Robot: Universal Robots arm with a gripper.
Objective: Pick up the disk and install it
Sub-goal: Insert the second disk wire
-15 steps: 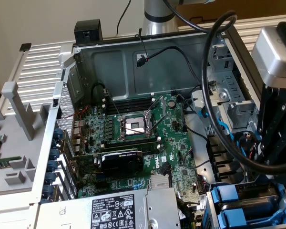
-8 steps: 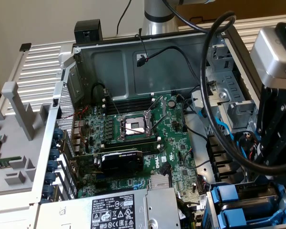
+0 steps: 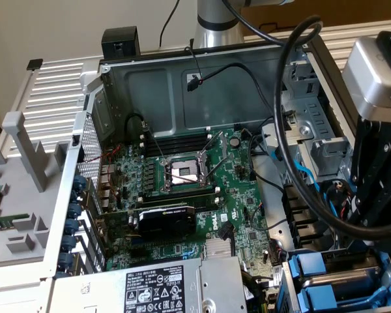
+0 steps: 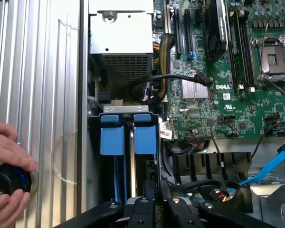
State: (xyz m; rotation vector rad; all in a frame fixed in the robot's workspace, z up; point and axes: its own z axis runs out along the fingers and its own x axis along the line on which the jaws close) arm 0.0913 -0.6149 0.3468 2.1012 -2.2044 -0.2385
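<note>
The big computer case (image 3: 104, 85) lies open, and you can look right inside it. The disk (image 4: 143, 140) is in the slot at one corner of the case. It stands on its thin edge, with its bright blue frame showing. Two blue tabs sit side by side there, with a thin silver strip between them. The gripper (image 4: 154, 199) hangs right over this slot, close to the blue frame, but I cannot tell if it touches the disk. I also cannot tell if the gripper is open or closed. Next to the slot is a grey metal box (image 4: 121, 33) with little holes in it. Beside them lies the green board (image 4: 218, 99) with many small parts and black wires on it. A flat blue cable (image 4: 278, 161) pokes out near the gripper. Outside the case, on the ribbed grey surface (image 4: 38, 71), a person's hands (image 4: 9, 149) hold a round black thing (image 4: 4, 183) that glows a little blue.
</note>
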